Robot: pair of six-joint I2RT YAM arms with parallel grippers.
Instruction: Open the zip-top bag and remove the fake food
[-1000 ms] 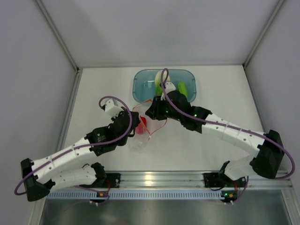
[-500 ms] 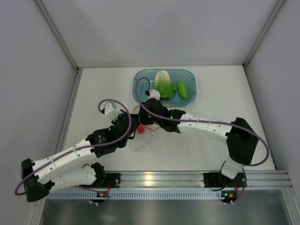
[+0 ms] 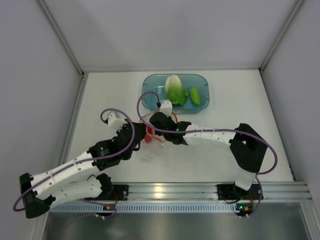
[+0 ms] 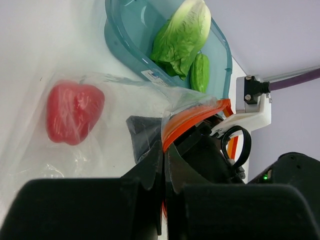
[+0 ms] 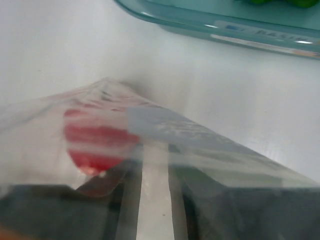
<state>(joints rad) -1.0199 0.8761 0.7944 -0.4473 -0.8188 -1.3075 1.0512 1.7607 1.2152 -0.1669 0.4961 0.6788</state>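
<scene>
The clear zip-top bag (image 3: 148,148) lies on the table between the arms. My left gripper (image 4: 166,150) is shut on its orange-red zip strip (image 4: 192,116) and holds that edge up. The red pepper (image 4: 74,111) is inside the bag; it also shows in the top view (image 3: 149,138). My right gripper (image 5: 155,155) is open with its fingers in the bag mouth, seen through the plastic, and the pepper (image 5: 97,142) is just left of them. The cabbage (image 3: 175,89) and cucumber (image 3: 195,95) lie in the teal bin (image 3: 150,95).
The teal bin stands at the back of the table, just behind the bag. White walls close the table on the left, right and back. The right arm (image 3: 215,135) stretches across the middle of the table.
My right gripper has moved down to the bag mouth. The cabbage now lies uncovered in the bin. My left gripper has kept hold of the zip strip.
</scene>
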